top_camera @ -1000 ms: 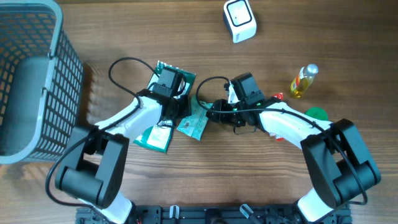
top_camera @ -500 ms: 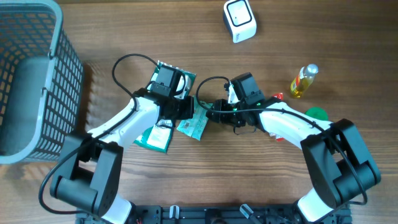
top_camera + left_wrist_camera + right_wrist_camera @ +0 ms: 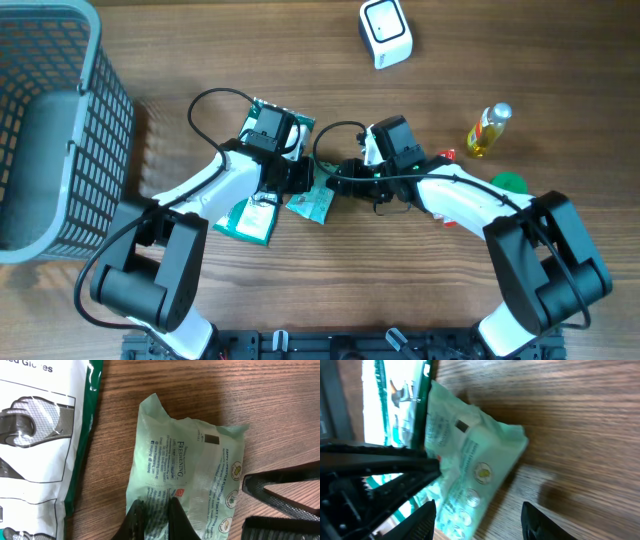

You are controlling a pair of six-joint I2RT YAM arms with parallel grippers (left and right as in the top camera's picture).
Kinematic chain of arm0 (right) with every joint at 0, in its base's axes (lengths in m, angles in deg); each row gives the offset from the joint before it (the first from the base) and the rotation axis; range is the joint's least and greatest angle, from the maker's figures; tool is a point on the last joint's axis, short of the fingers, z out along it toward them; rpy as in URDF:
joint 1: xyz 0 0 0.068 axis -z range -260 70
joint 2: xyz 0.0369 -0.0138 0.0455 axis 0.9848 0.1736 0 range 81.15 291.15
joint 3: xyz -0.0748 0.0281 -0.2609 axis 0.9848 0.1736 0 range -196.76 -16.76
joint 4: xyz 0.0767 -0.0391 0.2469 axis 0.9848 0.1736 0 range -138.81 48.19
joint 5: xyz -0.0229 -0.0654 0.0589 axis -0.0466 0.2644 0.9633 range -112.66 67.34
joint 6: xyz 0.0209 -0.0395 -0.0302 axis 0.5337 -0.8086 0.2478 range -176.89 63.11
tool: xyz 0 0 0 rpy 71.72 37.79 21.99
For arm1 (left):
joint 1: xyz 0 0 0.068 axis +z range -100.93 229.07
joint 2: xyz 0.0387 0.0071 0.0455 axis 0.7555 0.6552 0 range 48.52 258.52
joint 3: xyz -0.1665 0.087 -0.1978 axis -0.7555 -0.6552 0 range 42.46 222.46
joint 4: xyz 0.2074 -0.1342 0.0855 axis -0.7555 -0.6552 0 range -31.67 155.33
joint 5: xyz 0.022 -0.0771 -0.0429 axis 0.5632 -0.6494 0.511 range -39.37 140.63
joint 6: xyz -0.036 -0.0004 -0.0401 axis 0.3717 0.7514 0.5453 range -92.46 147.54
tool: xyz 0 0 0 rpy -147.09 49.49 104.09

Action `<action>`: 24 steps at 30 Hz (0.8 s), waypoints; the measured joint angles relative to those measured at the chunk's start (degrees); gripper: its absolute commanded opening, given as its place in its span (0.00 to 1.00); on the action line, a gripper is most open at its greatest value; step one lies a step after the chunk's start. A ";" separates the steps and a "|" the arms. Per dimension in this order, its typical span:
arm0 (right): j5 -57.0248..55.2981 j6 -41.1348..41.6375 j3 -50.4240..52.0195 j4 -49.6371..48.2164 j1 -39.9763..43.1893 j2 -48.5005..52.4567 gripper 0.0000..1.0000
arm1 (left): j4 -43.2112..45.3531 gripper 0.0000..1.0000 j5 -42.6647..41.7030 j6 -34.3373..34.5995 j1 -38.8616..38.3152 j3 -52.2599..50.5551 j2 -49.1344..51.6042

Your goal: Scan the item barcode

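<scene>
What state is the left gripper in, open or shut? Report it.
Shut. In the left wrist view the left gripper has its fingers nearly together, pinching an edge of the green wipes pack.

Tight mid-table: left gripper (image 3: pixel 299 179) & right gripper (image 3: pixel 336 186) crowd the wipes pack (image 3: pixel 313 206), glove pack (image 3: pixel 250 221) just off its L side. Basket (image 3: pixel 112 95) blocks far L; bottle (image 3: pixel 487 130) & green cap (image 3: pixel 510 183) sit R. I've free table (image 3: pixel 300 50) toward the scanner (image 3: pixel 385 33).

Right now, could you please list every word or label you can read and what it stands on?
"FRESHENING": pale green soft plastic pack.
"Gloves", start cut off: white flat plastic packet with green edge.
Other print on both, and on the small yellow plastic bottle: too small to read.
</scene>
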 measured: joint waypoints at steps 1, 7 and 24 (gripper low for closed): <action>0.74 0.20 0.00 -0.96 0.00 0.46 0.55 | 0.00 0.04 0.00 0.00 0.00 0.00 0.00; 5.31 1.92 0.02 -6.64 0.00 5.01 0.41 | -0.02 0.04 -0.02 0.00 0.02 0.02 0.07; 1.88 5.03 0.33 -12.85 -0.04 6.47 0.16 | 0.02 0.04 0.00 0.00 0.02 0.22 0.22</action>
